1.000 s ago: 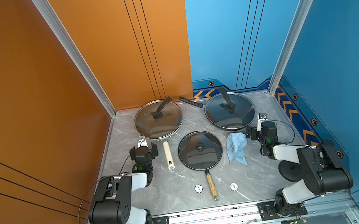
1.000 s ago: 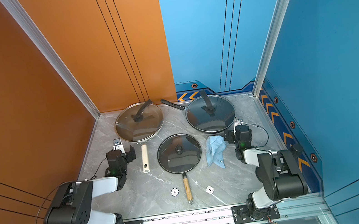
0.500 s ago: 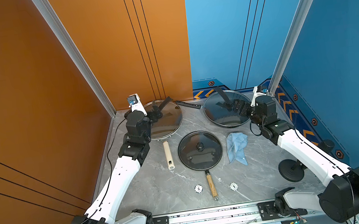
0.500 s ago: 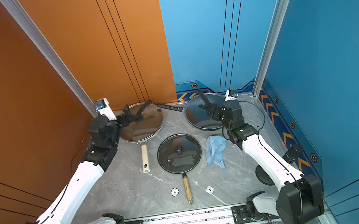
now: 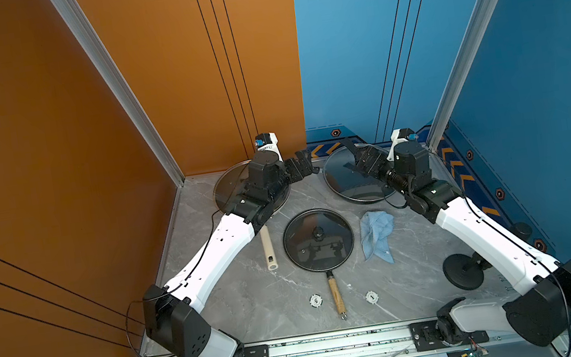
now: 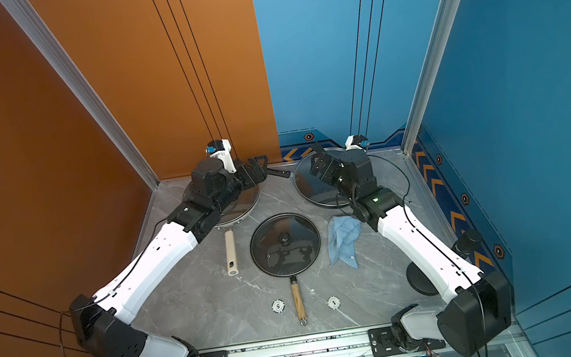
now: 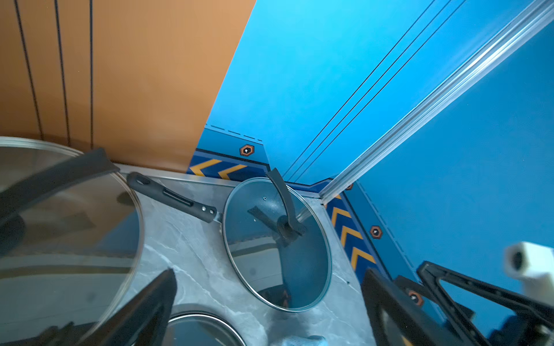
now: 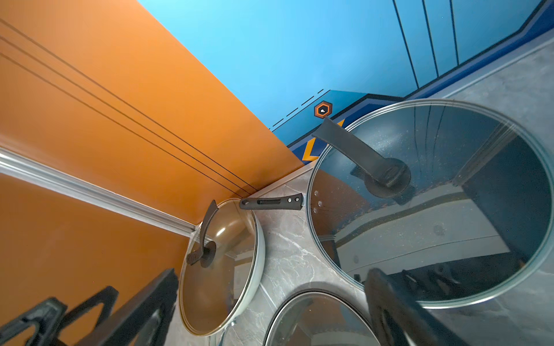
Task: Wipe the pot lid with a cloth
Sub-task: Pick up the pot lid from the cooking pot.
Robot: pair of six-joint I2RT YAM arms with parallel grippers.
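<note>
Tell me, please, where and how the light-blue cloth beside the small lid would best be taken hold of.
Take the cloth by its wider, bunched end, the one farther from the robot. Come straight down from above and pinch across a raised fold. It lies crumpled low on the table, so no edge offers a side approach. The open right hand is the nearer one; the small lid lies close on the opposite side.

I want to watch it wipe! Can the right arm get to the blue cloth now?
Probably yes. The cloth lies uncovered on the table, right beside the right arm, whose jaws stand open over the far pan lid. It would need to pull back and dip down.
</note>
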